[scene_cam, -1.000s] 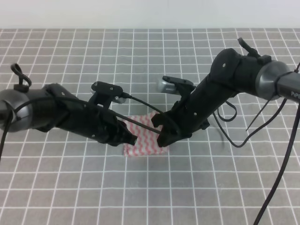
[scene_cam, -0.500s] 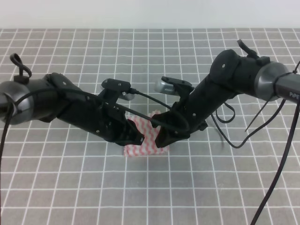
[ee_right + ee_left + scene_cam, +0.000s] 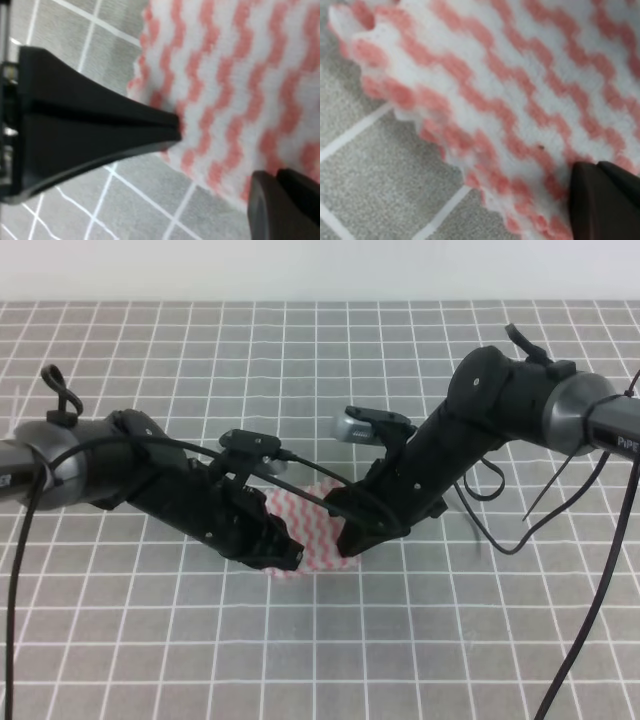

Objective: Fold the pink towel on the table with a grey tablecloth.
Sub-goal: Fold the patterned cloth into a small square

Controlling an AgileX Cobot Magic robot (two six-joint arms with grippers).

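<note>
The pink towel [image 3: 312, 525] lies on the table with a grey tablecloth [image 3: 420, 640], partly hidden by both arms. My left gripper [image 3: 288, 556] is low at the towel's near left corner. The left wrist view shows the towel [image 3: 520, 100] close up with its zigzag edge, and only one dark fingertip [image 3: 605, 200], resting against the cloth. My right gripper [image 3: 350, 538] sits at the near right corner. In the right wrist view its two fingers [image 3: 100, 130] stand apart, one tip at the edge of the towel [image 3: 240, 90], with cloth showing in the gap.
Black cables [image 3: 570, 540] hang from the right arm over the right side of the table. A cable also loops from the left arm [image 3: 60, 390]. The white wall borders the far edge of the table.
My left arm has swung in toward the towel and its gripper has dropped lower at the near left corner. The right arm has hardly moved. Less of the towel shows now.
</note>
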